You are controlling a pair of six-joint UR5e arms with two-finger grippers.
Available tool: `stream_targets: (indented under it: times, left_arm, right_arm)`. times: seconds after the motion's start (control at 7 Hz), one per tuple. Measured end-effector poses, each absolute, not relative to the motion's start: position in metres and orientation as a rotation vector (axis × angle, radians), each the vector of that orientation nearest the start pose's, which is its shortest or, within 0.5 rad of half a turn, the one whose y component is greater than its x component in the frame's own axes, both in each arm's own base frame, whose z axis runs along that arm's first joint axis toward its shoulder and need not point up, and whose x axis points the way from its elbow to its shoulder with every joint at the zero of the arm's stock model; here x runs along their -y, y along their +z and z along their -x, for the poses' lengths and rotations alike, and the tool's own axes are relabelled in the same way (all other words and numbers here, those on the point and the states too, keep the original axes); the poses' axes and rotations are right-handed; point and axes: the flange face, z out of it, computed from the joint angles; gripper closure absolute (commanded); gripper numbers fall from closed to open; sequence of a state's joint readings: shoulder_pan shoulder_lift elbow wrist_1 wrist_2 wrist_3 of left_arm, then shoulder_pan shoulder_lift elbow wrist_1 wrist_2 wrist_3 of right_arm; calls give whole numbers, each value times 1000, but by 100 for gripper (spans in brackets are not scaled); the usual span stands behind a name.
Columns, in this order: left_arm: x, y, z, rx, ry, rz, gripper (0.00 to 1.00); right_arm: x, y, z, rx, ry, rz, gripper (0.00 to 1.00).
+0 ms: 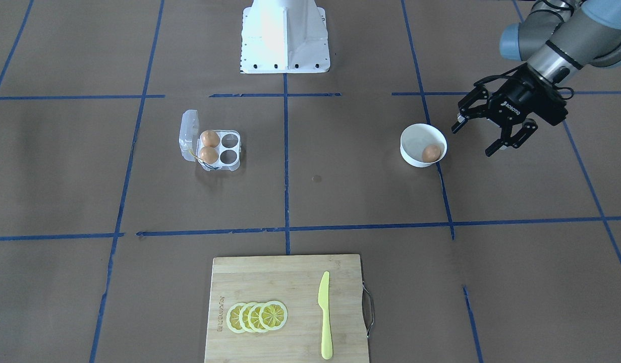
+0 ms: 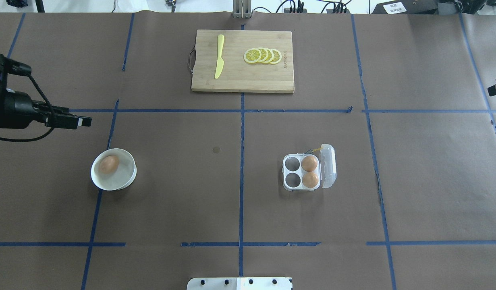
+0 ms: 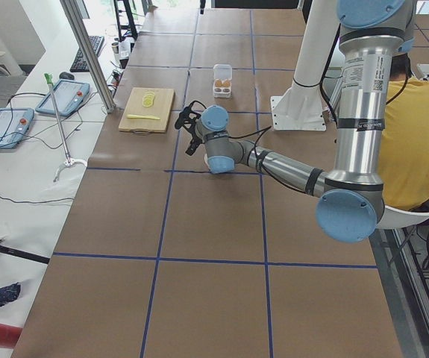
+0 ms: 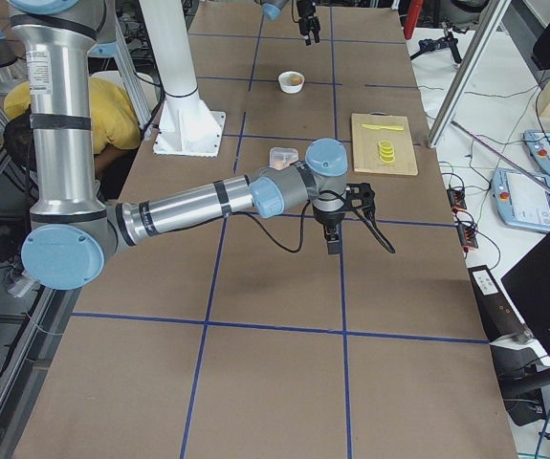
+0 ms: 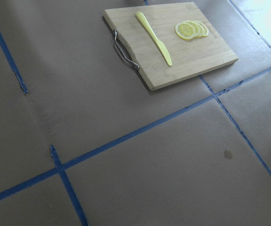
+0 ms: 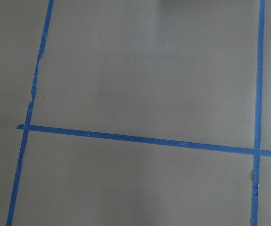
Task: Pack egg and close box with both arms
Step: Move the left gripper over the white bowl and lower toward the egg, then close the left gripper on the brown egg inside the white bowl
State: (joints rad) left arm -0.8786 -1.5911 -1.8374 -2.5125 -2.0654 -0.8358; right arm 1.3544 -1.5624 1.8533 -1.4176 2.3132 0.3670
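— While left gripper (image 1: 474, 138) is hovering open beside the bowl (image 1: 409, 150), the egg (image 1: 431, 153) is sitting inside it. Looks like the reach step.
— Next it's needing a descent over egg. The box (image 1: 212, 147) is waiting lid-up, well apart. Right gripper (image 4: 333, 241) is hovering open and empty.

Paper-covered table (image 1: 340, 166) with blue tape grid (image 1: 286, 201): white bowl (image 1: 413, 159) just beside the fingers (image 1: 514, 133) of the left gripper (image 1: 474, 140); box (image 1: 229, 157) and cutting board (image 1: 290, 282) well apart from them.
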Motion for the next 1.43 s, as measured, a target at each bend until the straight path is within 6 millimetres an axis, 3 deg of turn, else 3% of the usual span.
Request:
stream_targets:
  times: [0.43,0.57,0.86,1.43]
  left_arm:
    - [414,409,-315,-990,162,-531,26]
    - [403,403,-327,-979,183,-524,33]
    - [383,406,-349,-970,235,-492,33]
    - [375,425,-365,-939,263,-449,33]
  right_arm:
    - [503,501,43,819,-22,-193,0]
    - [502,501,43,819,-22,-192,0]
    - [502,502,43,818,-22,-192,0]
    - [503,503,43,817,-21,-190,0]
